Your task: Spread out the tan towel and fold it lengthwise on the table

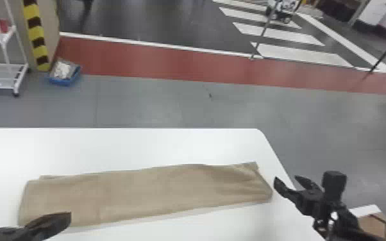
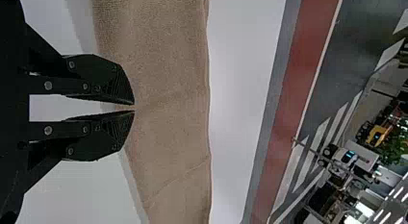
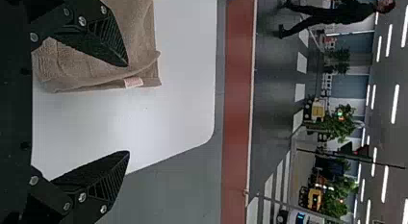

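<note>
Tan towel (image 1: 144,192), one, a long folded strip lying on white surface (image 1: 121,147), between the two claws, left claw (image 1: 69,215), tips pressed together, over the towel's left part, right claw (image 1: 285,178), spread wide, near its right end.

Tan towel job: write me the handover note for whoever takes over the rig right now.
Left gripper: fingers together at the tips, over the towel's near edge toward its left end; no grip on cloth visible.
Right gripper: open and empty, just off the towel's right end.
Towel: a long flat strip running left to right on the table.
Done: spread out and, by its shape, folded lengthwise.
Left: probably little; perhaps straighten the uneven, creased right end, where a label pokes out.
</note>
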